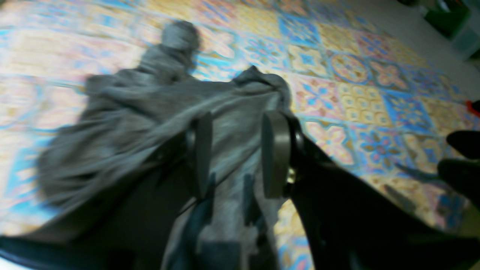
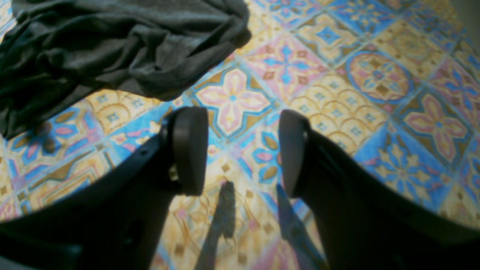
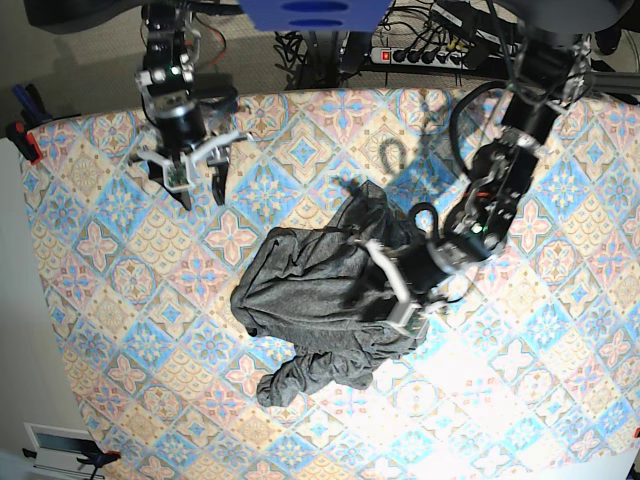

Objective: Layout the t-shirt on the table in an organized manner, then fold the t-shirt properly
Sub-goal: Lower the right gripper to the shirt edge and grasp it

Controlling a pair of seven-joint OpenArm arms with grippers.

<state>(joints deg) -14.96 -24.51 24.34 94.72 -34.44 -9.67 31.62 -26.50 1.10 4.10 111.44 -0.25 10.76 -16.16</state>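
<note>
The dark grey t-shirt [image 3: 320, 300] lies crumpled in a heap in the middle of the tile-print table [image 3: 120, 300]. My left gripper [image 3: 392, 290] hovers over the shirt's right edge. In the blurred left wrist view its fingers [image 1: 275, 153] stand apart, the left gripper [image 1: 239, 153] open, with grey t-shirt [image 1: 131, 123] cloth beneath and their shadows falling on it. My right gripper [image 3: 203, 190] is at the table's far left, apart from the shirt. In its wrist view the right gripper [image 2: 242, 150] is open over bare table [image 2: 375, 75], with the t-shirt [image 2: 112, 45] at the upper left.
A power strip and cables [image 3: 420, 55] lie beyond the table's far edge. A red clamp [image 3: 28, 140] grips the table's left edge, where the floor begins. A green box [image 1: 446, 18] shows off the table in the left wrist view.
</note>
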